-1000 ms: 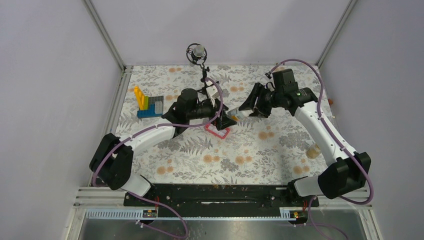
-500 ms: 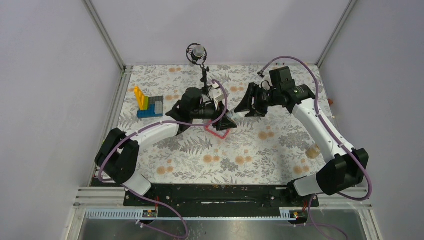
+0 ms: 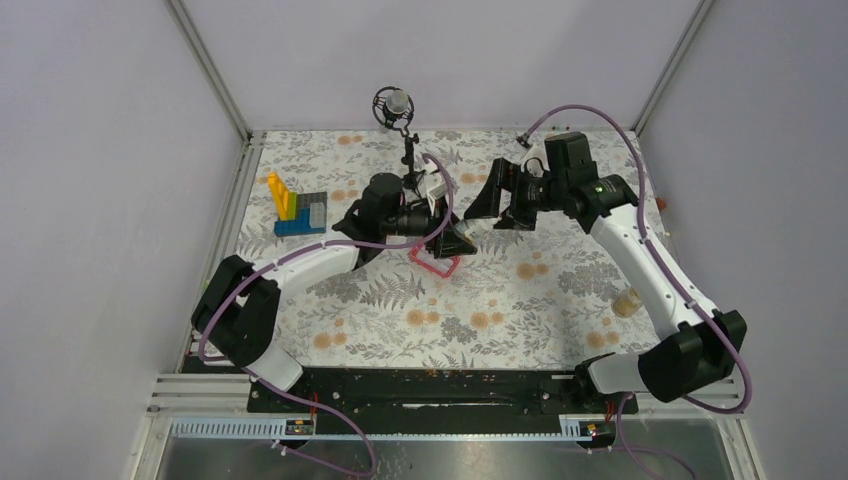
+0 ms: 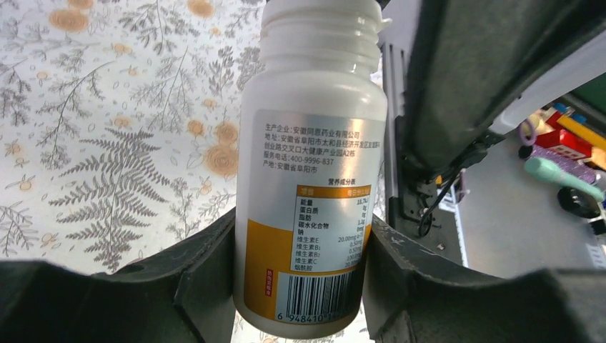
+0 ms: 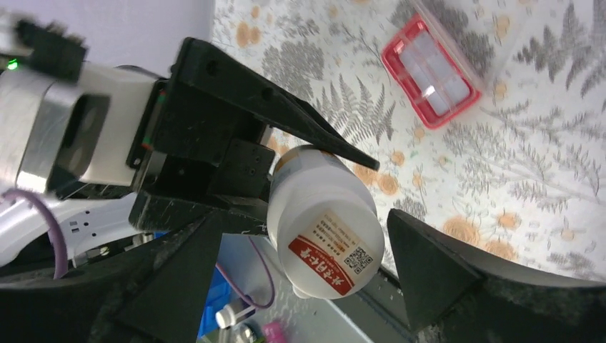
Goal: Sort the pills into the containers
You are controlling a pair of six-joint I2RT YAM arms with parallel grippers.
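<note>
While the left claw (image 4: 300, 239) is clamped on the base end of the white bottle (image 4: 311, 164), that bottle hangs in the air between the two claws, above the cloth (image 3: 520, 310) and just to the far right of the box (image 3: 433, 262) lying there. Its long axis runs left to right, with the cap end pointing away from the left claw and straight into the right claw (image 5: 304, 225). The right claw's jaws stand wide apart, one on each side of the bottle with a gap both ways, touching nothing. So the right arm looks best placed to take the cap end: I judge it need only close there and twist, the left claw serving as anchor. The clear bottle (image 3: 627, 300) stands well apart, at the near right. No pills can be made out.
</note>
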